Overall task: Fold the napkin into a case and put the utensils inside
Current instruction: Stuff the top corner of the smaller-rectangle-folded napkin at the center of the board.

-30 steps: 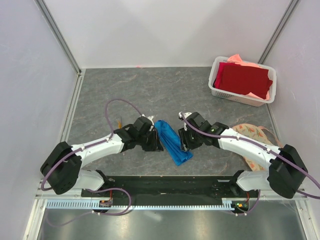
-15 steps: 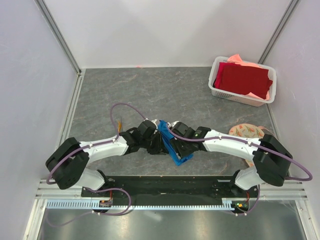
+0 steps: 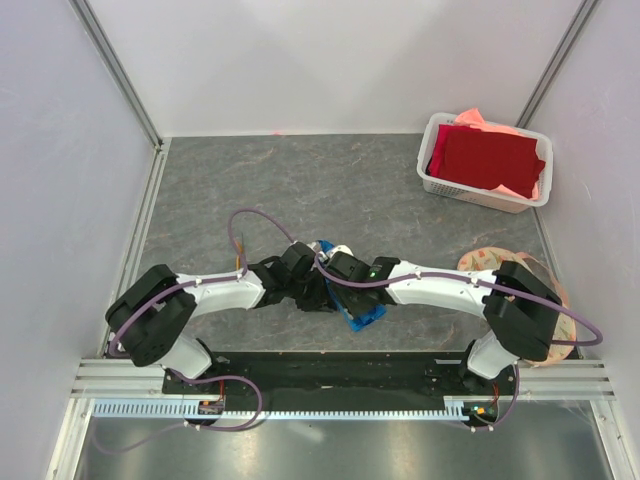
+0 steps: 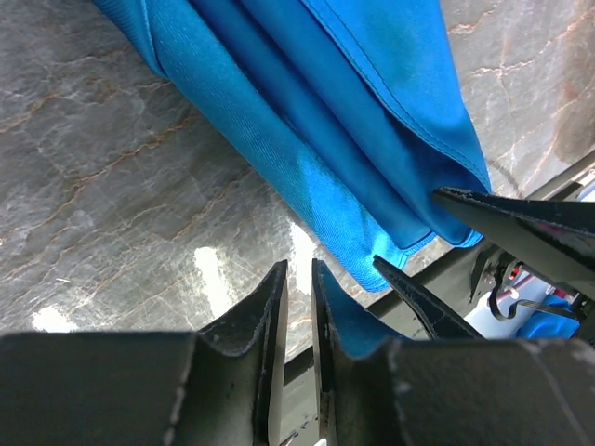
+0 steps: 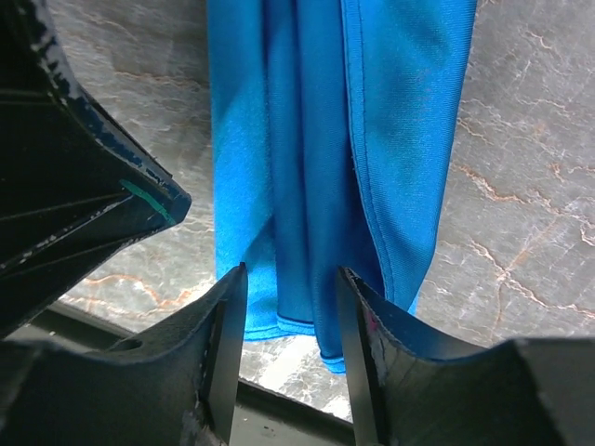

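Napkin (image 5: pixel 316 139) hem between spread right gripper (image 5: pixel 290 274); left gripper (image 4: pixel 298 269) closed.

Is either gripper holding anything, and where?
Nothing. The right gripper sits open astride the napkin near its end; the left gripper, almost shut beside its corner, pinches nothing.

Bright even light, glare spots, blurred foregrounds.

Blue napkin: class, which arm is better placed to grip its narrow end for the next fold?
Probably right. The right gripper is open, its fingers straddling the hemmed end of the napkin. The left gripper is almost closed over bare table beside the cloth's corner.
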